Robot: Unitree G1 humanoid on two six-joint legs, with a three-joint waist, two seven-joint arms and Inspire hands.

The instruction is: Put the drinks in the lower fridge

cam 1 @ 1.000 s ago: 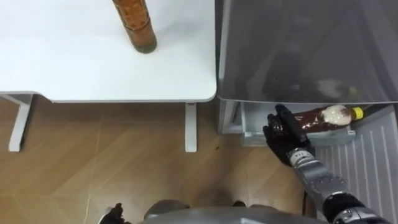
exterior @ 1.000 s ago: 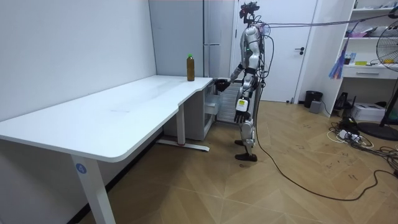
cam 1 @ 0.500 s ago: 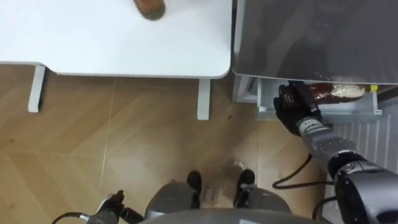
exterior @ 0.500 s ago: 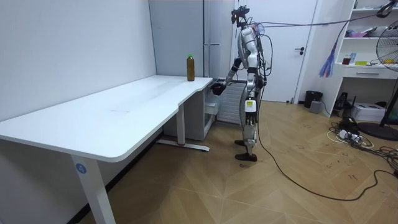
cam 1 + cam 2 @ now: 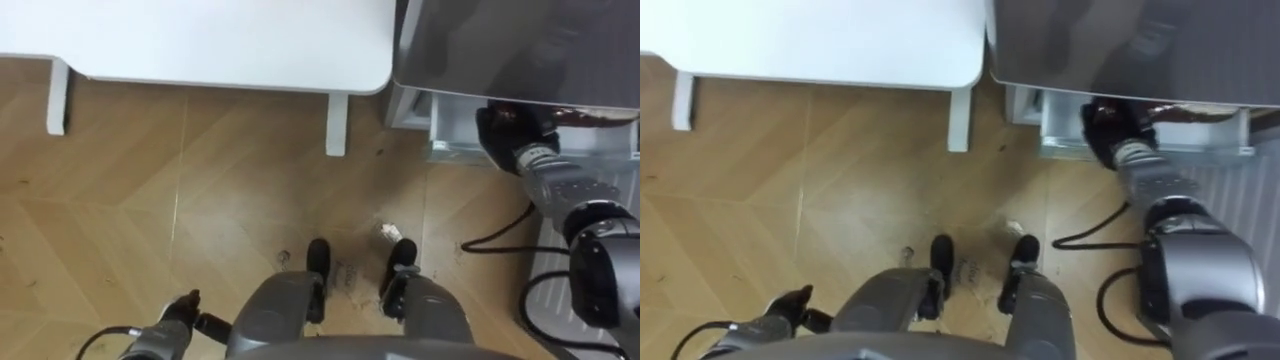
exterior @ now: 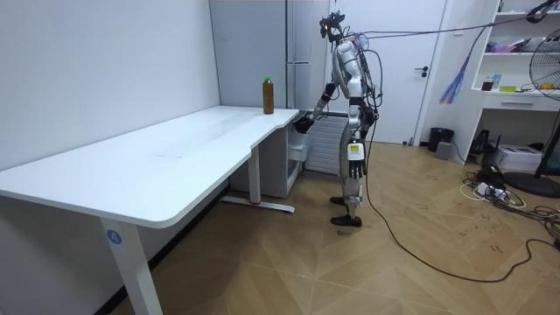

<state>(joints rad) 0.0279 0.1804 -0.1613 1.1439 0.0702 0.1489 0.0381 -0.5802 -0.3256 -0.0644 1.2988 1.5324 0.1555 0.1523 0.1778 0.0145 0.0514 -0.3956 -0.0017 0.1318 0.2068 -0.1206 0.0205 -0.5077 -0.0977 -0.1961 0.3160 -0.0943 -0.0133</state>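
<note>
**A:** How far along is it? Start with what's nearest.

**B:** Nearest is the left hand (image 5: 183, 308), hanging low at the robot's side and idle (I cannot tell how it is held). Below it is bare wooden floor (image 5: 200, 200).

**A:** And the working one?

**B:** The right hand (image 5: 503, 130) reaches into the open lower compartment (image 5: 445, 150) of the fridge (image 5: 520, 50). It looks wrapped round the bottom end of a brown bottle (image 5: 590, 116). The bottle lies on its side inside the compartment, mostly tucked under the fridge's grey front.

**A:** So that drink counts as in?

**B:** In, I'd judge, but not let go. I can't tell whether it rests on the shelf or hangs from the hand.

**A:** What's left, then?

**B:** The hand has to release the bottle and draw the arm out. Farther off, the white table (image 6: 175, 144) stands just beside the fridge. A second bottle (image 6: 269, 94) with a green cap is upright near the table's far end, untouched. It has to be fetched and laid in too, and then presumably the fridge gets shut. I'd call the task about half done, at best.
</note>
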